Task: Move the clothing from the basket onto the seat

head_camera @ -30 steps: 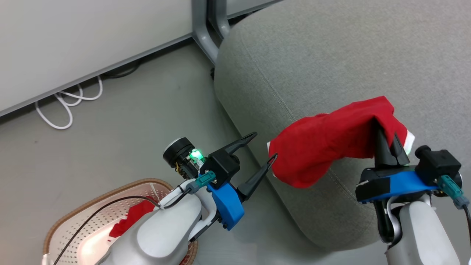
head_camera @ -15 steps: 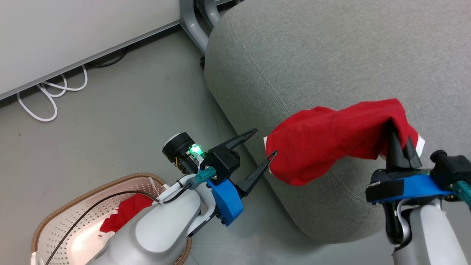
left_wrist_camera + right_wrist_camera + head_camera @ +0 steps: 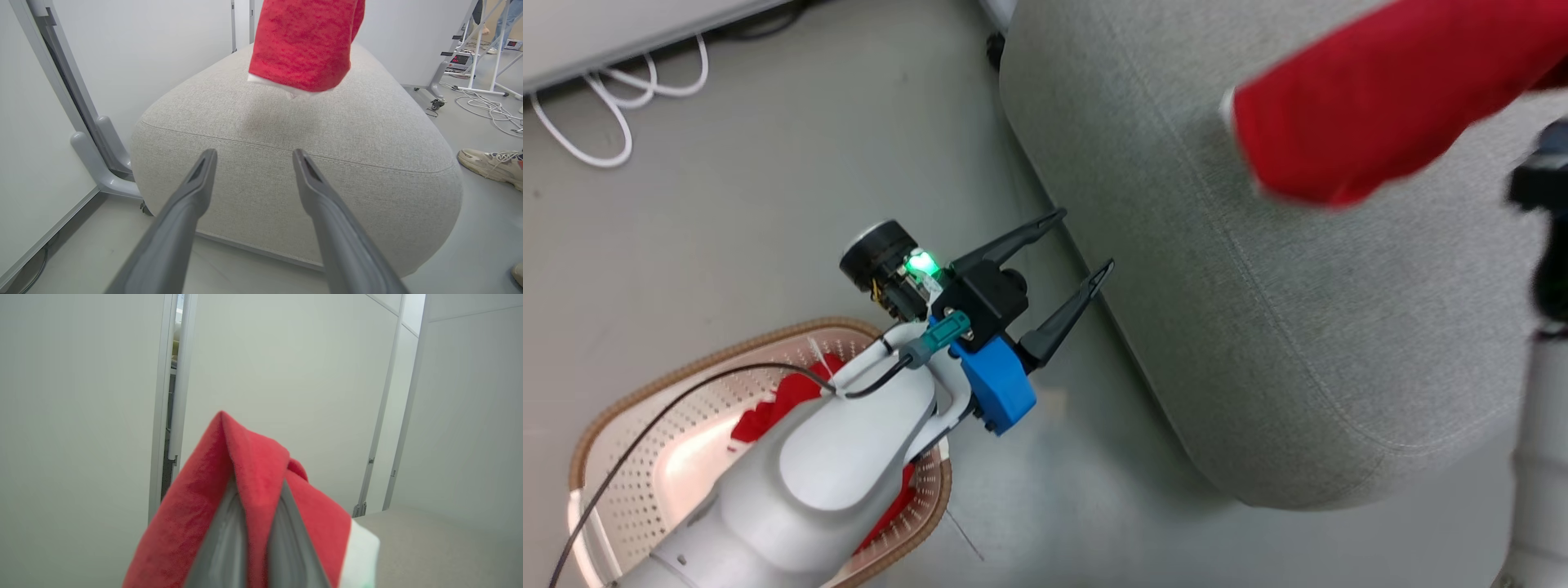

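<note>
A red garment (image 3: 1356, 122) is pinched by the right gripper (image 3: 256, 486) at upper right, lifted clear above the seat (image 3: 1298, 327), apparently for dropping; the left gripper (image 3: 1082, 241) is spread, empty, mid-frame.

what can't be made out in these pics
Full shape of the bright red soft garment in the right gripper: cut by the head view's top edge.
Red clothing in the cream perforated plastic basket: head view, largely hidden by the pale left forearm.
Right arm: head view, blurred, cut by right edge.
</note>
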`<state>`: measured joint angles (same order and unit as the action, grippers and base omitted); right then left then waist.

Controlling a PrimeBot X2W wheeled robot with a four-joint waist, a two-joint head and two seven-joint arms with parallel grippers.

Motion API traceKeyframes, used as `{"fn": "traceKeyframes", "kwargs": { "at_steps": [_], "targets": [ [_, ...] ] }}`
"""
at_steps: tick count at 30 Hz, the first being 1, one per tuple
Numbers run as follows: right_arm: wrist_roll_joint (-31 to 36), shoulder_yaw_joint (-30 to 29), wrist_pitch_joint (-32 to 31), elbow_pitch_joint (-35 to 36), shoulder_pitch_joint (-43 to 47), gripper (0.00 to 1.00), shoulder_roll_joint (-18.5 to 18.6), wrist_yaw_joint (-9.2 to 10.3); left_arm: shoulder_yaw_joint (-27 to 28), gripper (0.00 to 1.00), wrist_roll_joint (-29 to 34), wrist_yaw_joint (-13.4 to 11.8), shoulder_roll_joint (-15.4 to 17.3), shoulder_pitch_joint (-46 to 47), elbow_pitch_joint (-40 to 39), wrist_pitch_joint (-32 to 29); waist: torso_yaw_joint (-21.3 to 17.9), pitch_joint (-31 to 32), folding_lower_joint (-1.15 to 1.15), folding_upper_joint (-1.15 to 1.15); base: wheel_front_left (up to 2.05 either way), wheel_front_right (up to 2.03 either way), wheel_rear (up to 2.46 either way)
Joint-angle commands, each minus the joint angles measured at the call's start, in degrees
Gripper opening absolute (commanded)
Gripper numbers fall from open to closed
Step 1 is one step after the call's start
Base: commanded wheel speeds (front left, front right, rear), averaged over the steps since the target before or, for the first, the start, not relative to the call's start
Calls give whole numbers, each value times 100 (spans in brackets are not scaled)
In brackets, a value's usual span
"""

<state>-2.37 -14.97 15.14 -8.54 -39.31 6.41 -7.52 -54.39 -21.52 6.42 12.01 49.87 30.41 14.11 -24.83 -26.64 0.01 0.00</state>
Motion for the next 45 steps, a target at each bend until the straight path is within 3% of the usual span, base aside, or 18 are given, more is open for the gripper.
{"fn": "traceKeyframes", "kwargs": {
  "at_steps": [1, 8, 12, 17, 22, 29, 39, 41, 45],
  "targets": [
    [11, -145, 1, 45, -285, 0, 97, 6, 6, 100, 62, -21, 55, 140, -68, -34, 120, -335, -1, 0, 0, 0, 0],
    [67, -993, 1, -136, -1389, 0, 971, 6, 8, 100, 214, -16, 318, 555, -386, -223, 308, -1101, -1, 0, 0, 0, 0],
    [155, -1193, 1, -455, -1804, 0, 1569, 6, 26, 100, 269, -39, 443, 746, -583, -305, 408, -1466, -1, 0, 0, 0, 0],
    [246, -1369, 0, -1018, -2008, 0, 1896, 6, 29, 100, 323, -54, 536, 910, -778, -389, 502, -1778, -1, 0, 0, 0, 0],
    [435, -1382, 0, -1724, -2016, 0, 1887, 6, 17, 100, 336, -89, 616, 938, -890, -416, 582, -1927, -1, 0, 0, 0, 0],
    [554, -1620, 1, -2720, -1687, 0, 1473, 6, -32, 100, 298, -124, 649, 901, -976, -428, 677, -2004, -1, 0, 0, 0, 0],
    [458, -1686, 0, -3243, -1417, 0, 1118, 6, -27, 100, 246, -168, 691, 963, -971, -406, 701, -1949, -1, 0, 0, 0, 0],
    [427, -1733, 1, -3209, -1346, 100, 1122, 6, -34, 100, 237, -184, 673, 943, -957, -377, 711, -1882, -1, 0, 0, 0, 0],
    [251, -1715, 0, -2888, -898, 100, 1128, 6, -67, 100, 183, -210, 578, 792, -850, -231, 780, -1560, -1, 0, 0, 0, 0]
  ]
}}
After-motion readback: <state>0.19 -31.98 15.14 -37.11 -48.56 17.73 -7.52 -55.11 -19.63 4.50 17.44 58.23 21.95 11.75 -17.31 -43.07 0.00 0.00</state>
